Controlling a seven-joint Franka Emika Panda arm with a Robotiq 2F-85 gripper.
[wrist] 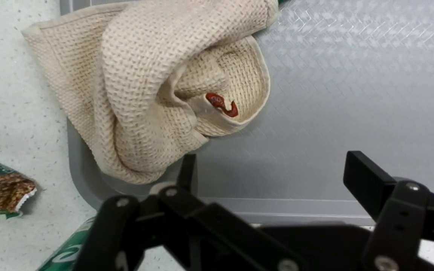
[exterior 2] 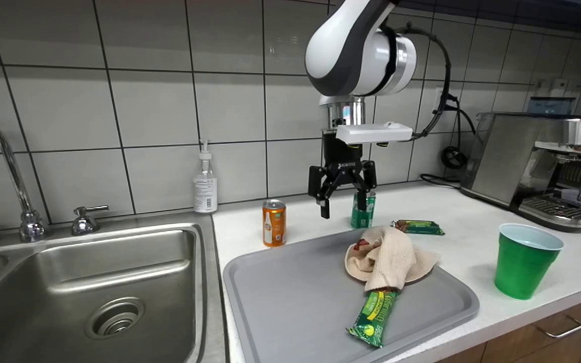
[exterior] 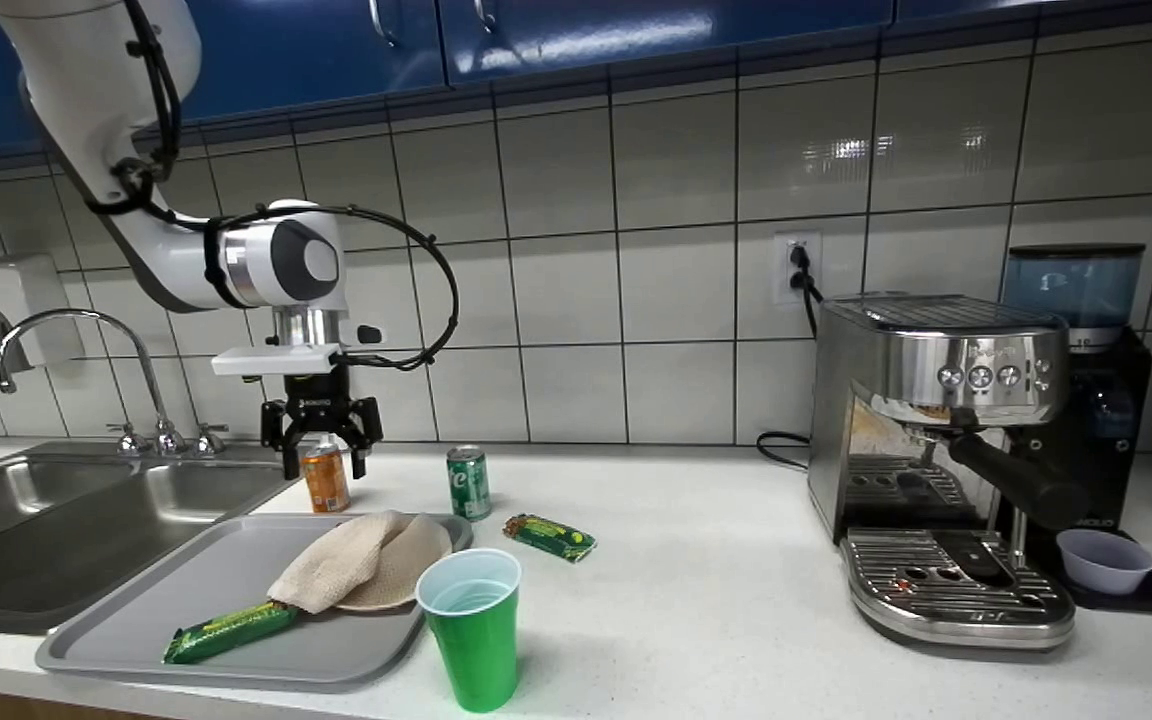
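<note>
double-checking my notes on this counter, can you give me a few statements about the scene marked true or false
1. The gripper is open and holds nothing. True.
2. The orange can lies on its side. False: the orange can stands upright.
3. The beige cloth bears a red smear. True.
4. The green cup is on the gray tray. False: the green cup stands on the counter, apart from the gray tray.
5. One green-wrapped bar lies on the gray tray, another green-wrapped bar on the counter. True.
</note>
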